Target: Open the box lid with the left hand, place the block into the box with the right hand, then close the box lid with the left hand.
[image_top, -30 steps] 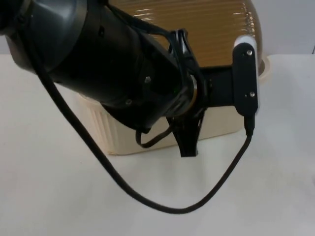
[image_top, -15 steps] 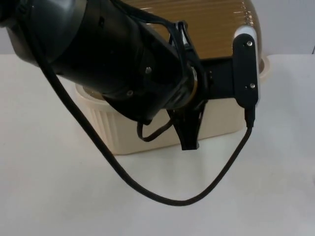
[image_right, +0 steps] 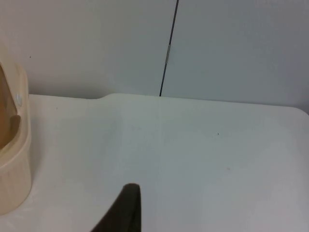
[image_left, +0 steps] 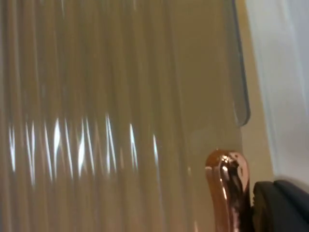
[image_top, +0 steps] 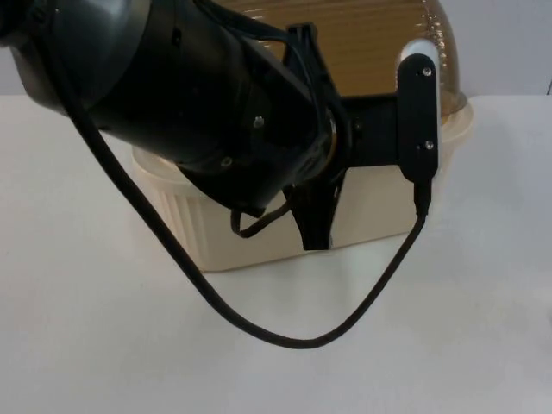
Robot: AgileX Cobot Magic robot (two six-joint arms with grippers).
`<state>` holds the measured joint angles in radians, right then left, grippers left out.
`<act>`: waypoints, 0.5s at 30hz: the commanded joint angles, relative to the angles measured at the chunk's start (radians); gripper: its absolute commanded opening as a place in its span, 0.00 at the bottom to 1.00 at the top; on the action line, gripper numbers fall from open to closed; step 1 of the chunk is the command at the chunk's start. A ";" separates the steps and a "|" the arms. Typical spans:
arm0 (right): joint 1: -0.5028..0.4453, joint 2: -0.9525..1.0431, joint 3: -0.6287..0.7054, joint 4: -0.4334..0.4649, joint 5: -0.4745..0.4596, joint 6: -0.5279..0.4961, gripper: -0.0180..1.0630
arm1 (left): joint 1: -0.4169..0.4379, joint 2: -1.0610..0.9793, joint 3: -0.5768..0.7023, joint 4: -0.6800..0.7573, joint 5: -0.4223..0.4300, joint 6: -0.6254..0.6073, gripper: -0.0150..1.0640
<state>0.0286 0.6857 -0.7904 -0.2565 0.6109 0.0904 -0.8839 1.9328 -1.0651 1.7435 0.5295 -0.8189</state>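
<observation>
The cream box (image_top: 259, 233) sits mid-table (image_top: 95, 345). Its ribbed amber lid (image_top: 371, 52) looks nearly shut, the left pincer (image_top: 316, 226) beside its handle (image_left: 227, 186), grip hidden. Right arm waits; closing seems almost done.

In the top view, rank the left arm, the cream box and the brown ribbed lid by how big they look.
1. Left arm, though its nearness to the camera inflates it.
2. Cream box.
3. Brown ribbed lid.
The arm covers much of both, so the last two are unsure.
</observation>
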 commanded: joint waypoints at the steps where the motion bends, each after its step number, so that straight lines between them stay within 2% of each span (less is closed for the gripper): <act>1: 0.007 -0.003 -0.008 -0.007 -0.009 0.001 0.99 | 0.001 -0.009 -0.006 0.001 0.041 0.003 0.01; 7: 0.007 -0.003 -0.008 -0.007 -0.009 0.001 0.99 | 0.001 -0.009 -0.029 0.001 0.104 0.027 0.01; 15: 0.007 -0.003 -0.008 -0.007 -0.009 0.001 0.99 | 0.025 -0.009 -0.068 0.001 0.120 0.039 0.01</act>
<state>0.0286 0.6857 -0.7904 -0.2565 0.6109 0.0904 -0.8689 1.9328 -1.1248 1.7435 0.6296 -0.7812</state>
